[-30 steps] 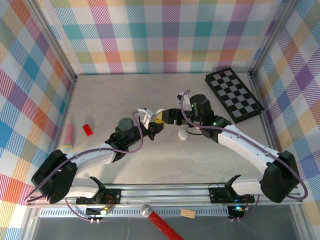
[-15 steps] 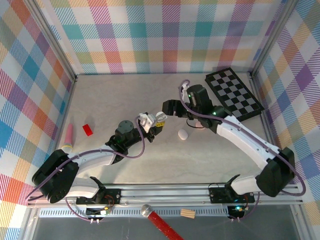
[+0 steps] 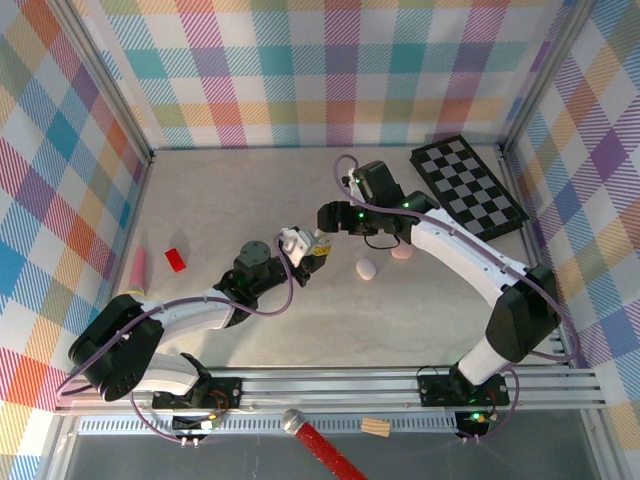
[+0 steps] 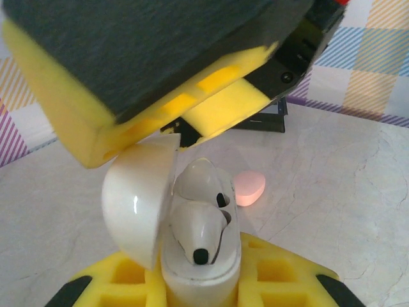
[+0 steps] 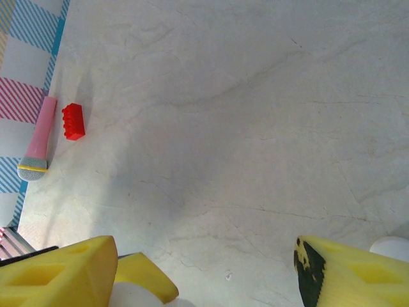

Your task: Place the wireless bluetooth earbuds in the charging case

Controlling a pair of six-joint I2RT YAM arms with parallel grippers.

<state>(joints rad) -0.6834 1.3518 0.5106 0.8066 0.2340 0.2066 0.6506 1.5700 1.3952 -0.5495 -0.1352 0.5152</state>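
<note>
The left fingers (image 4: 121, 281) are pinching the lower body of the open white charging case (image 4: 199, 278), which is standing upright with its lid (image 4: 137, 198) swung out to one side. Two white earbuds (image 4: 201, 224) are sitting in the case, just above those fingertips and between them. The right fingers (image 5: 61, 272) are standing spread apart, hanging close over the lid. Whether they are touching it, I cannot tell. A pink case (image 4: 249, 187) is lying on the surface (image 4: 332, 192) beyond.
</note>
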